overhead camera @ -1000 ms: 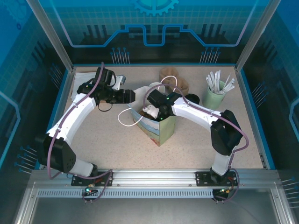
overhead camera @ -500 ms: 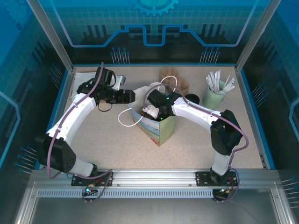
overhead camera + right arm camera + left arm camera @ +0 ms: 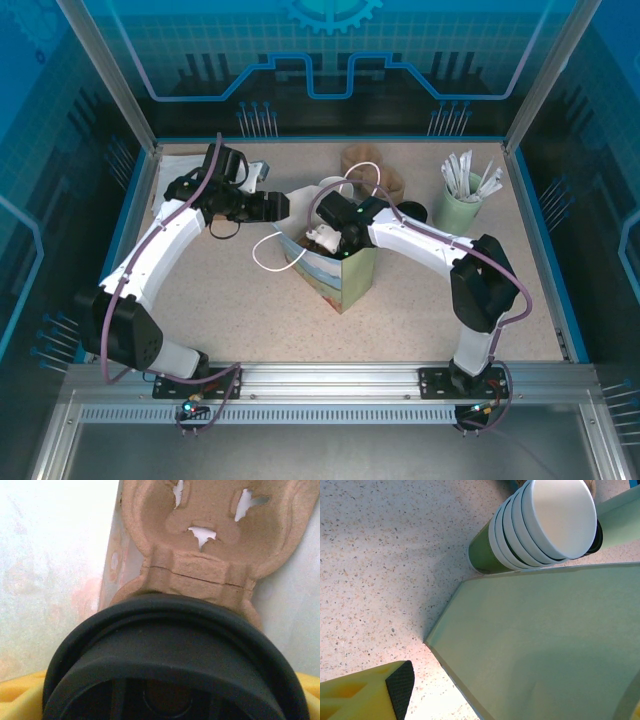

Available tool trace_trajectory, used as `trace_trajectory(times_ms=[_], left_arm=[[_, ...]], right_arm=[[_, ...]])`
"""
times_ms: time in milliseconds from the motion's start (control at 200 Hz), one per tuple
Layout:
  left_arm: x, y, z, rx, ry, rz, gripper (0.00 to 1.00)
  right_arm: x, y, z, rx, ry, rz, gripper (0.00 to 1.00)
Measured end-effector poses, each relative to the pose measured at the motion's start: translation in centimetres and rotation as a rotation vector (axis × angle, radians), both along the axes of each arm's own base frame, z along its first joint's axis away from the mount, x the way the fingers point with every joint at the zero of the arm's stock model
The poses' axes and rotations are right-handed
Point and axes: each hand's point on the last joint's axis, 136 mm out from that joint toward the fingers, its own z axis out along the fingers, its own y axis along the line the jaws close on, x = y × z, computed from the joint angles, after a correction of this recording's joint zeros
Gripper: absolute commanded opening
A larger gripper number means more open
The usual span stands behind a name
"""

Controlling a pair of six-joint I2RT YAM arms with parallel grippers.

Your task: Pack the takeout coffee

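Top external view: a tall paper bag with a blue and green picture and white string handles stands in the middle of the speckled table. The right arm's fingers reach down into the open top of the bag. The left arm's fingers sit just beside the bag's far left corner.

From the right wrist, the takeout coffee is a small cup, and the part we can see is its round black lid. It is inside the bag, between the two yellow fingers. Just past it lies a brown bumpy cardboard cup tray, with the bag's pale walls all around. The right fingers are wide apart, one on each side of the lid. I cannot tell if they are squeezing the cup or have let it go.

From the left wrist, the left fingers are apart and hold nothing. One yellow finger with a black pad is over the table, next to the bag's pale green wall. A stack of green paper cups with white insides stands right behind the bag.

I think the job is at the putting-in step: the coffee is in the bag but may not be set free yet. Next, the right fingers should let go all the way. Then the arm should lift straight up and slowly, so it does not tip the cup or catch a handle. The left fingers could steady the bag.
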Motion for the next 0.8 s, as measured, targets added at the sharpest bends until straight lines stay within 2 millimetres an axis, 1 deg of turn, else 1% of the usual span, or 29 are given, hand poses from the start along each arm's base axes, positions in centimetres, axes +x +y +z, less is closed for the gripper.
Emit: trace_trajectory(times_ms=[795], left_arm=[[-0.04, 0.01, -0.03, 0.001, 0.002, -0.001, 0.76]], right_arm=[[-0.03, 0.01, -0.08, 0.005, 0.010, -0.003, 0.90]])
